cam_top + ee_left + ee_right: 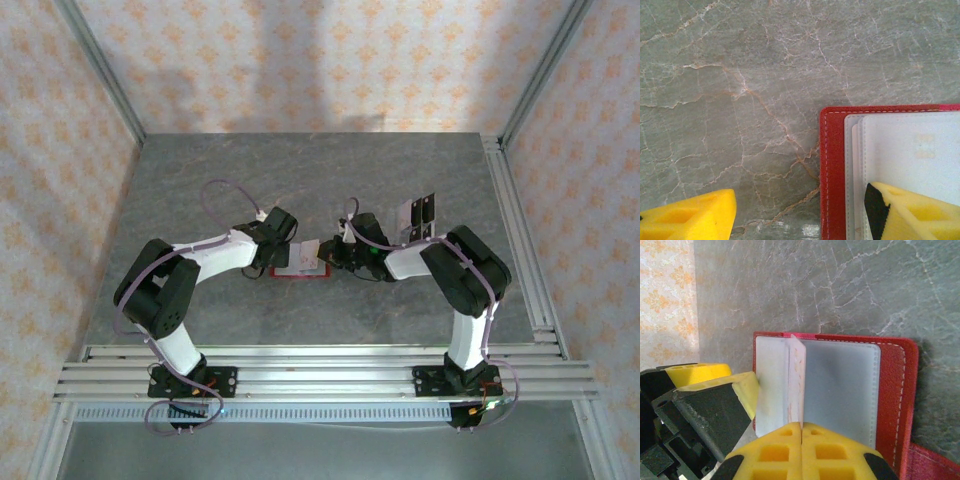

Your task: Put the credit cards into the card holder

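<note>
Table [740, 75]: grey stone-look slab, pale and rust-coloured veins, smooth, faint sheen. Card holder [894, 390]: red grained leather-like cover with white stitching; inner sleeves [840, 390] of frosted translucent plastic, smooth. Left gripper [801, 200] and right gripper [801, 426]: matt yellow plastic fingers, black pad on one left finger. Credit cards [420, 211]: glossy, catching light. Rails [320, 365]: bare ribbed metal, satin. Walls [300, 60]: matt patterned covering, paper or cloth unclear
</note>
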Robot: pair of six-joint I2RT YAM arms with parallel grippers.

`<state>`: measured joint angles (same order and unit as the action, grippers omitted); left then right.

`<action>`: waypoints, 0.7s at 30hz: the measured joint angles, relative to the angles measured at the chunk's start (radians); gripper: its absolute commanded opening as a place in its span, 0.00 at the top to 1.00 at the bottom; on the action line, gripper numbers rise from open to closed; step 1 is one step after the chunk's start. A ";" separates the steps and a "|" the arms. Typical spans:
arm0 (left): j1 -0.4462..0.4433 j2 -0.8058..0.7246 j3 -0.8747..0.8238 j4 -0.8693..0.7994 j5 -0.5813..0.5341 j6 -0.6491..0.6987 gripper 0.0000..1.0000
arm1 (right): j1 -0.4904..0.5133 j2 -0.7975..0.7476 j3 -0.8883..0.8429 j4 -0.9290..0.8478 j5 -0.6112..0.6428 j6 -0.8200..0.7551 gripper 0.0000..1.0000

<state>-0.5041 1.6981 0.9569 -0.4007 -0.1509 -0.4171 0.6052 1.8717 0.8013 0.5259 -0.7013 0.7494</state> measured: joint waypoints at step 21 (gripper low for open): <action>0.000 0.000 0.000 0.000 0.000 0.000 0.30 | -0.006 0.000 -0.019 0.051 -0.014 0.027 1.00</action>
<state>-0.5041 1.6981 0.9565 -0.4007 -0.1509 -0.4171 0.5995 1.8721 0.7826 0.5766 -0.7151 0.7765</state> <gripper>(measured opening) 0.697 0.040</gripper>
